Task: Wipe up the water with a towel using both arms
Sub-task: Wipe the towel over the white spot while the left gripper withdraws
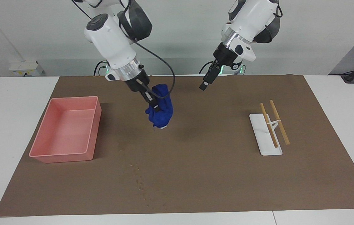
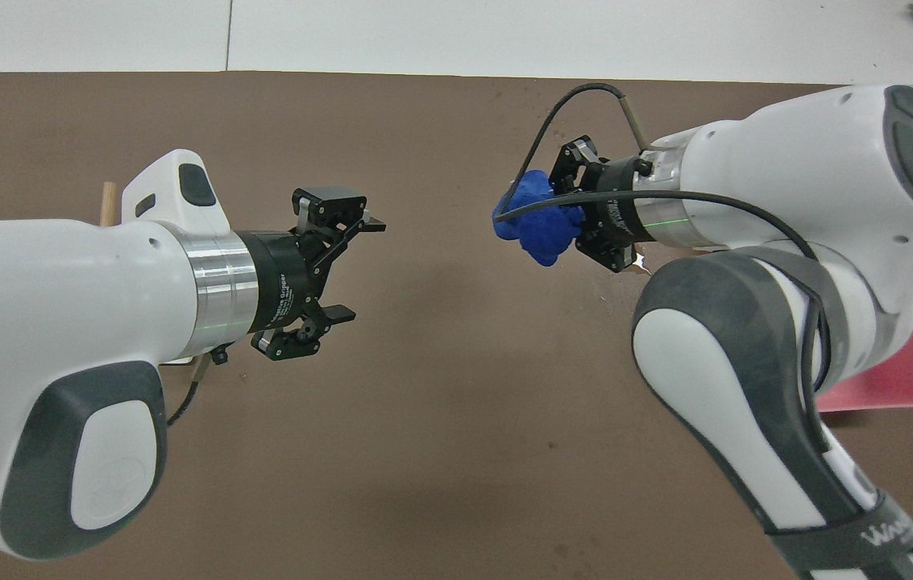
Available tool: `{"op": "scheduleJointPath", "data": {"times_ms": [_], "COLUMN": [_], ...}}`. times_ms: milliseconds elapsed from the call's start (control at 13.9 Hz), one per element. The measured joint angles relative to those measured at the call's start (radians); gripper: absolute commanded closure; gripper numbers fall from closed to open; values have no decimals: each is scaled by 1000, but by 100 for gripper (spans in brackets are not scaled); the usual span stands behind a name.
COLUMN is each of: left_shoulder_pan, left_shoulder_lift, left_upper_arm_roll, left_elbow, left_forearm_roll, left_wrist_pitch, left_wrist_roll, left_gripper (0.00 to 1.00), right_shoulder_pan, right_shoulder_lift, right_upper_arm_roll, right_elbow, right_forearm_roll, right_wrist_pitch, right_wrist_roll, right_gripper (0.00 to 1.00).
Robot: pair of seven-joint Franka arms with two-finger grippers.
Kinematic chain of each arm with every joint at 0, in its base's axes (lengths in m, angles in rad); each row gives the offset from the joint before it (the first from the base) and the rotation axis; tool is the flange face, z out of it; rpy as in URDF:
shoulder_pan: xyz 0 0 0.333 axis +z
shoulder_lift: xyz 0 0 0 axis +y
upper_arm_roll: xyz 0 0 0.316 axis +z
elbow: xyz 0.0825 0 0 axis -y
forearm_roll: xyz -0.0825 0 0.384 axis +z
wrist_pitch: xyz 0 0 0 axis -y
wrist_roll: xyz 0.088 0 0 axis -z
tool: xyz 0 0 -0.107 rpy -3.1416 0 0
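A large brown rectangular mat (image 1: 226, 175) covers most of the white desk (image 1: 11, 103). On the mat toward the right arm's end lies a pink rectangular plastic bin (image 1: 66, 129). Toward the left arm's end lies a white flat rectangular stand (image 1: 259, 131) with two wooden sticks (image 1: 275, 123) resting across it side by side. Between bin and stand, the right end effector (image 1: 155, 107) hangs over the mat holding a crumpled blue cloth towel (image 1: 162, 112), closer to the bin. The left end effector (image 1: 204, 86) hangs over the mat, well apart from the towel. Small scattered water droplets (image 1: 139, 179) lie on the mat, farther from the robots than the towel.

Matt brown mat (image 1: 214, 175), glossy arms (image 1: 114, 43)
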Motion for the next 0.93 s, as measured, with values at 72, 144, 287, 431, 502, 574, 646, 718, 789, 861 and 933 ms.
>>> {"op": "scheduleJointPath", "data": {"times_ms": [72, 144, 287, 431, 502, 574, 646, 718, 789, 861, 933], "left_shoulder_pan": [12, 26, 43, 53, 81, 133, 190, 238, 265, 284, 297], "left_shoulder_lift": [0, 0, 0, 0, 1, 2, 4, 7, 11, 18, 30], "left_upper_arm_roll": [5, 11, 20, 44, 60, 70, 77, 83, 87, 89, 90], "left_elbow": [1, 3, 6, 33, 56, 74, 86, 98, 109, 127, 166], "left_forearm_roll": [55, 108, 233, 318, 332, 339, 339, 339, 339, 340, 341], "left_wrist_pitch": [-31, -56, -97, -185, -232, -260, -275, -288, -302, -335, -397], "left_wrist_roll": [125, 245, 440, 650, 781, 907, 1011, 1097, 1148, 1182, 1213], "left_gripper": [0, 0, 0, 0, 0, 0, 0, 0, 0, 0, 0], "right_shoulder_pan": [-28, -50, -83, -118, -134, -147, -156, -165, -171, -173, -173], "right_shoulder_lift": [2, 7, 40, 100, 135, 167, 195, 221, 244, 262, 272], "right_upper_arm_roll": [-1, -3, -4, -4, -4, -4, -4, -4, -4, -4, -4], "right_elbow": [-44, -95, -175, -202, -203, -203, -203, -203, -203, -203, -203], "right_forearm_roll": [0, -6, -62, -147, -191, -248, -310, -367, -399, -409, -411], "right_wrist_pitch": [49, 116, 253, 345, 378, 404, 428, 452, 469, 478, 479], "right_wrist_roll": [-106, -203, -352, -439, -466, -480, -481, -481, -481, -482, -484], "right_gripper": [100, 100, 100, 100, 100, 100, 100, 100, 100, 100, 100]}}
